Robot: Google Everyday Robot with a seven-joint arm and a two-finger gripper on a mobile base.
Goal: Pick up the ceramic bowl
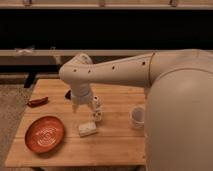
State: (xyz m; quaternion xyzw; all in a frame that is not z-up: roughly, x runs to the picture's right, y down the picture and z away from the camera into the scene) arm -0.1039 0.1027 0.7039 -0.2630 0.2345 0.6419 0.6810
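Observation:
The ceramic bowl (45,134) is a wide, shallow orange-red dish with pale rings in its centre. It sits on the front left of the wooden table (115,146). My gripper (85,109) hangs from the white arm over the middle of the table, to the right of the bowl and apart from it. It points down, just above and behind a small pale block (87,129).
A small white cup (138,116) stands at the right of the table beside my arm's large white body. A red object (37,102) lies at the table's left edge. A dark object (68,94) peeks out behind the arm. Dark shelving runs behind the table.

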